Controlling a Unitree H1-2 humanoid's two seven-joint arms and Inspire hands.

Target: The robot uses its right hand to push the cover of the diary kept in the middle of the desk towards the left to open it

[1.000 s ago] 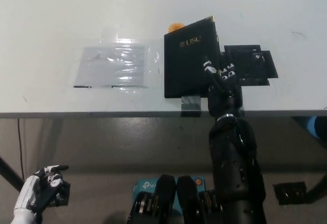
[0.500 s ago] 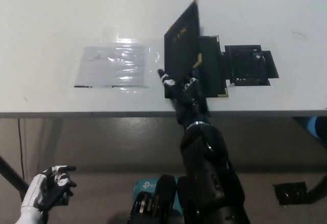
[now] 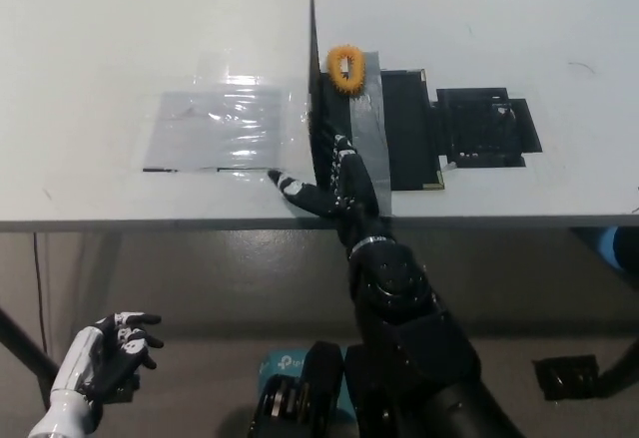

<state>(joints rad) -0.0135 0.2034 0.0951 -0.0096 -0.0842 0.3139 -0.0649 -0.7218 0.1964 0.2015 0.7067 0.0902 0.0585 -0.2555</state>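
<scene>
The black diary lies in the middle of the white desk. Its cover stands almost upright on edge, seen as a thin dark line. Under it a grey strip and an orange ring show on the inside page. My black right hand is open, its fingers spread against the lower part of the cover at the desk's front edge. My white left hand rests below the desk at the lower left, fingers loosely curled and holding nothing.
A clear plastic sheet lies flat on the desk to the left of the diary. A black patterned patch sits to the diary's right. The desk's front edge runs across the middle of the view.
The right hand has swept left, and the cover has swung from half raised to nearly upright, uncovering the orange ring and grey strip. The left hand shifted slightly.
</scene>
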